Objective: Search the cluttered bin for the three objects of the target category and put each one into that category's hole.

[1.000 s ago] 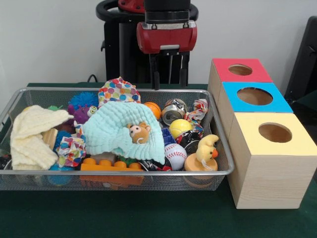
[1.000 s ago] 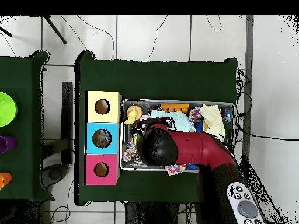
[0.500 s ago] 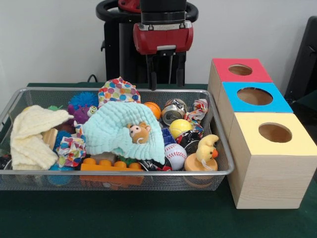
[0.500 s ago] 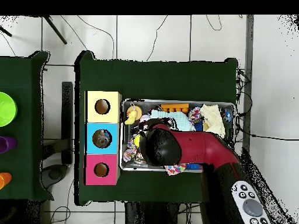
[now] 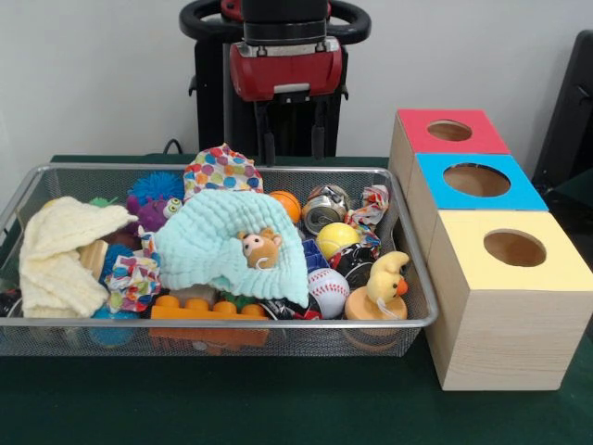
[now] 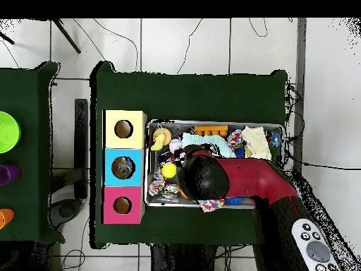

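Not much progress can be claimed yet, going by how things lie. The bin is packed full, and no target category is given away by the pictures, so the three wanted objects can't be singled out. The three boxes are lined up just beside the bin, with yellow, blue and red tops, each with a round hole. Something pale can be made out inside the blue hole from overhead (too small to tell what), so maybe one item is already dropped; the yellow and red holes look dark and empty. The gripper is held above the bin with its two fingers spread apart and nothing between them, so no grasp is in hand. In the bin, the big mint cloth is draped over the middle, a cream cloth is bunched at one end, and the balls are clustered nearer the boxes: a baseball, a yellow ball, a small orange ball. A crushed can and a duck are in there too. Everything is set on a dark green table, with a plain pale wall behind and tiled floor with loose cables around.
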### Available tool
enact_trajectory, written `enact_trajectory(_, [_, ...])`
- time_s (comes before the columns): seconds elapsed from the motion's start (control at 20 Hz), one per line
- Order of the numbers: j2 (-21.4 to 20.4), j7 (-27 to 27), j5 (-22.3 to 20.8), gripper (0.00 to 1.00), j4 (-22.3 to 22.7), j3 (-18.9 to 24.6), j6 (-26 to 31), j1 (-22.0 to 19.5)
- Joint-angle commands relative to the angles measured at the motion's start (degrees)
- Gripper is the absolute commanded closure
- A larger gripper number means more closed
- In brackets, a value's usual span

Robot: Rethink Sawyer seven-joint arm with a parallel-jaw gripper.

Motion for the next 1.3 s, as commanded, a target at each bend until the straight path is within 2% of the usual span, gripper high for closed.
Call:
enact_trajectory(0.05, [2.7,-12.8,-4.9,0.00,-0.7,6.8,8.4,-3.4])
enact_trajectory(1.3, [6.1,-18.1,-10.5,0.00,-5.9,15.2,16.0,-10.9])
